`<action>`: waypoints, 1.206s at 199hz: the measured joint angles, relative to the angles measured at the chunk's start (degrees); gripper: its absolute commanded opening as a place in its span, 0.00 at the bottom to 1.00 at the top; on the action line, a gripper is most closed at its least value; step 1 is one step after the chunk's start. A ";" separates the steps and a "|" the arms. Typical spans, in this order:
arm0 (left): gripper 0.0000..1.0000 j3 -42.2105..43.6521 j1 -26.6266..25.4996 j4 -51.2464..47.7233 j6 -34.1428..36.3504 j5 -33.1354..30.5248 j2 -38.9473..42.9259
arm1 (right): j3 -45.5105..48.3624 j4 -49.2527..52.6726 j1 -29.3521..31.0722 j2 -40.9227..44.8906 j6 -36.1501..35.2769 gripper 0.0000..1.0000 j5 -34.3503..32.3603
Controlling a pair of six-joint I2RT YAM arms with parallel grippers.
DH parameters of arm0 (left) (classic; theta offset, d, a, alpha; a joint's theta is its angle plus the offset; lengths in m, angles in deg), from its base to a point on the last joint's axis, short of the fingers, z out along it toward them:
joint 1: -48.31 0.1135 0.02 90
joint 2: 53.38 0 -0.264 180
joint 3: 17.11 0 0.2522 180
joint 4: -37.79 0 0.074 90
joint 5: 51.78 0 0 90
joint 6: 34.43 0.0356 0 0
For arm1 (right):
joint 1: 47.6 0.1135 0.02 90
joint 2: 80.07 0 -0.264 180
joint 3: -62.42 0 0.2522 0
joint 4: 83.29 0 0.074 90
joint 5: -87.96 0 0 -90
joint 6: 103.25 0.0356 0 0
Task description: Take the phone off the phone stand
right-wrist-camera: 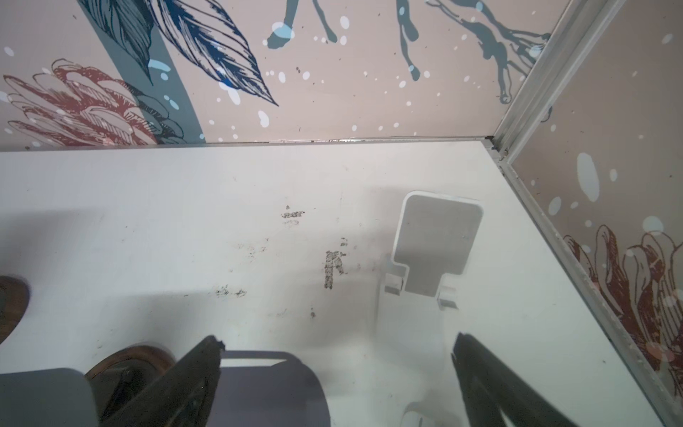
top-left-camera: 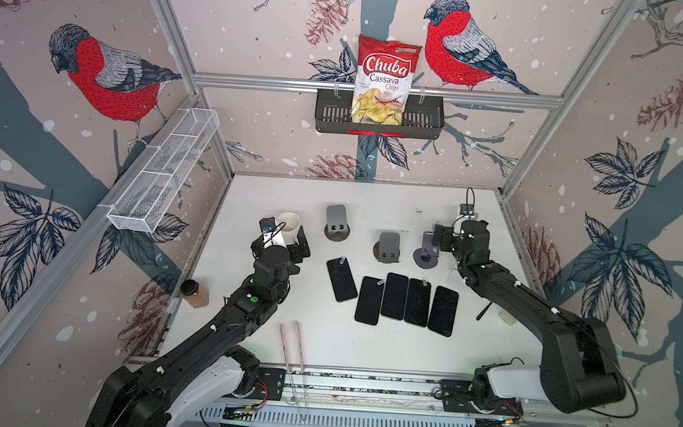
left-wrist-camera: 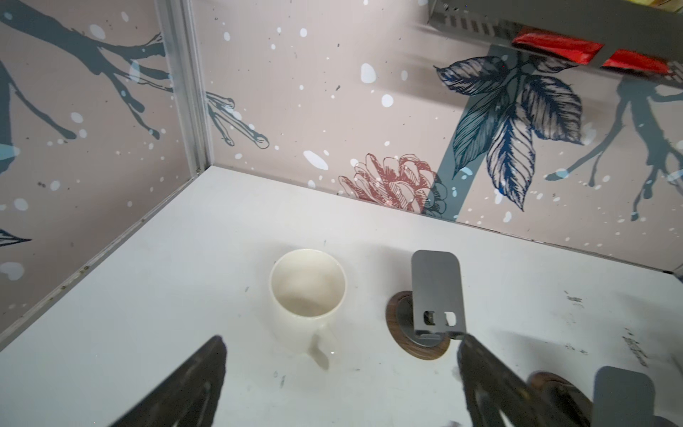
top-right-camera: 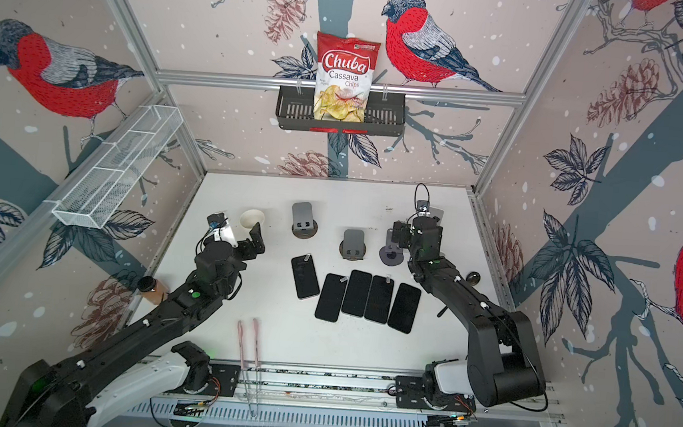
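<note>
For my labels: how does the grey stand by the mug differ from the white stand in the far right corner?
The grey stand is grey on a round brown base; the white stand has a white rim and foot. The grey stand's plate has two holes; the white stand's narrows to a neck between two lips. Both hold no phone.

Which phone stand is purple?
The purple stand, by the right gripper. The back stand and middle stand are grey; the corner stand is white.

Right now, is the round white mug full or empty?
Empty. The left wrist view looks down into the upright white ceramic mug and shows only its bare inside, with no drink in it.
</note>
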 measured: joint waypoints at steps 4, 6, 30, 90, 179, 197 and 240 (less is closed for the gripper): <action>0.96 0.24 0.24 0.00 0.04 0.04 0.00 | 0.55 -1.07 -0.55 0.13 -0.02 0.99 0.24; 0.96 0.31 0.31 0.00 0.04 0.04 0.00 | 0.83 -1.55 -0.79 0.17 -0.09 0.99 0.42; 0.96 2.16 1.33 0.72 0.50 -0.07 0.09 | 4.55 -7.06 -3.45 0.98 -1.22 0.99 1.14; 0.96 7.85 5.20 6.10 2.73 -1.57 0.26 | 13.62 -18.14 -7.48 -0.07 -3.17 0.99 1.46; 0.97 18.97 7.43 33.97 13.94 -11.52 -12.74 | 26.01 -37.59 -10.19 -3.06 -4.44 0.99 3.89; 0.97 20.96 8.96 43.30 16.72 -11.96 -18.80 | 29.14 -41.92 -11.17 -2.45 -4.33 0.99 5.79; 0.97 22.08 10.86 65.02 22.86 -11.10 -35.04 | 30.21 -48.63 -12.68 -5.64 -3.96 0.99 8.90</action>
